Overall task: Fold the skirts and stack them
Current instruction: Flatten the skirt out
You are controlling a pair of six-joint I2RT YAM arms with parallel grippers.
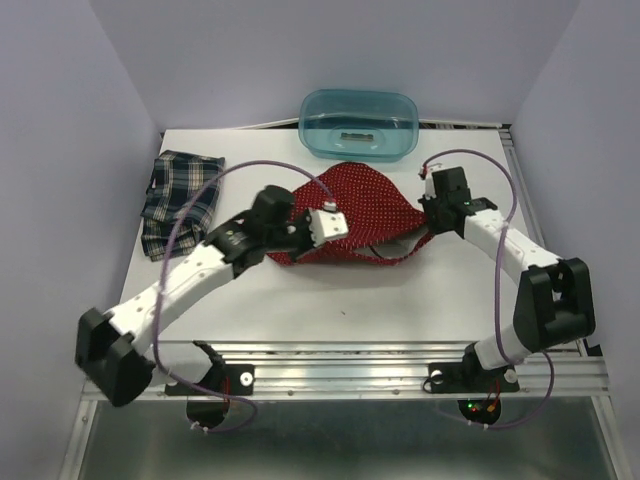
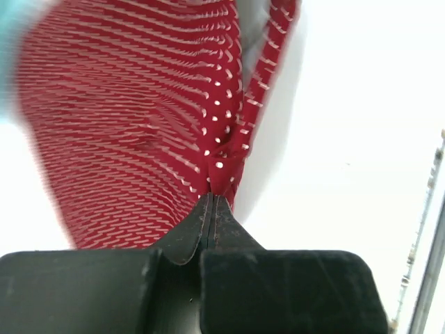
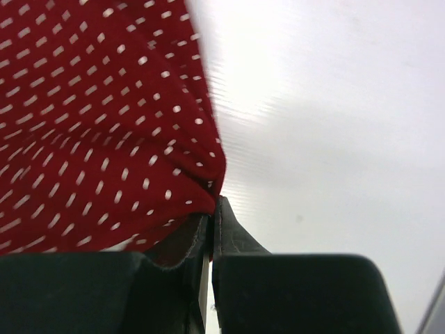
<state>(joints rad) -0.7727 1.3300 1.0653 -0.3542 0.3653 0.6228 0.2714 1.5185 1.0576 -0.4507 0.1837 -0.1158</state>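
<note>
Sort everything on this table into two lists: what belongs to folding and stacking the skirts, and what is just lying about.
For the job: red dotted skirt, pinched by the left gripper and the right gripper; plaid skirt, lying at the left.
Lying about: teal tub at the far edge.

- A red skirt (image 1: 362,212) lies rumpled mid-bench (image 1: 350,300), stretched between both arms.
- The left end effector (image 1: 340,224) sits over its near left part.
- The right end effector (image 1: 428,208) meets its right edge.
- A plaid skirt (image 1: 180,200) lies bunched at the back left, apart from the red one.
- A teal tub (image 1: 360,122) stands just behind the red skirt.
</note>
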